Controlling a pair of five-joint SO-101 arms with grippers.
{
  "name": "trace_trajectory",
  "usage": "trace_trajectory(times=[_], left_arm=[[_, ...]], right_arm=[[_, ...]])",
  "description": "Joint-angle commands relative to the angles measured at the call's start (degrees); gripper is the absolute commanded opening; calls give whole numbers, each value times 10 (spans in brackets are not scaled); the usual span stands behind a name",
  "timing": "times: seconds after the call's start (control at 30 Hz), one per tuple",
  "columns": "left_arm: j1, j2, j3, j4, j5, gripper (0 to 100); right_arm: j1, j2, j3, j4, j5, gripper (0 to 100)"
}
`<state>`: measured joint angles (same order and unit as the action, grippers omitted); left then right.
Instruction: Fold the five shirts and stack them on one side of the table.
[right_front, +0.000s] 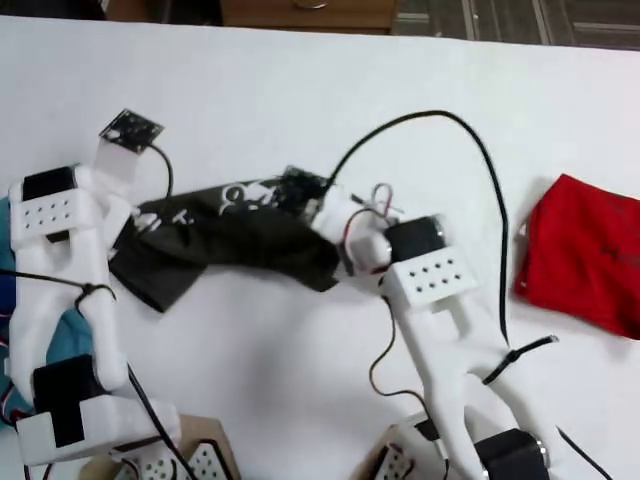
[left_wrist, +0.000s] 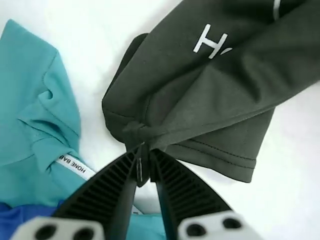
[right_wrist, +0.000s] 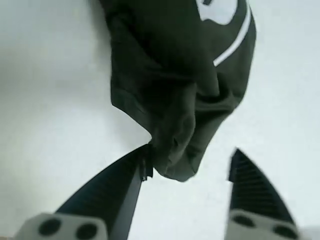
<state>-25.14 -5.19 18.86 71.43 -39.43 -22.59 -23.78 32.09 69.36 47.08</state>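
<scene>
Over the white table, seen from the high view, a black fabric shirt with white print lies stretched in a crumpled band between the two arms. The left gripper meets the shirt's left end and the right gripper sits at its right end. A red fabric shirt lies flat near the table's right edge, well apart from the black one. A teal fabric shirt shows beneath the left arm at the table's left edge.

At the left wrist view, the left gripper is clenched on a bunched corner of the black shirt, the ribbed jaws pinching the cloth between them. The teal shirt lies just beside it on the table, collar and label showing, with a blue cloth tucked under its edge.

At the right wrist view, the right gripper is released, its jaws spread wide. The gathered end of the black shirt touches one fingertip and stands apart from the other, resting on the table.
</scene>
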Motion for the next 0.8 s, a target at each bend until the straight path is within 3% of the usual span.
trace_trajectory(times=[0.0,0.3,0.57,0.77], left_arm=[[-4,-21,-1,-8,-1,24],[-5,-21,16,-9,-1,24],[-6,-21,16,-9,-1,24],[-4,-21,17,-9,-1,24]], right_arm=[[37,-3,7,-27,4,294],[61,34,55,-51,5,294],[138,36,69,-55,70,294],[73,31,135,-14,120,294]])
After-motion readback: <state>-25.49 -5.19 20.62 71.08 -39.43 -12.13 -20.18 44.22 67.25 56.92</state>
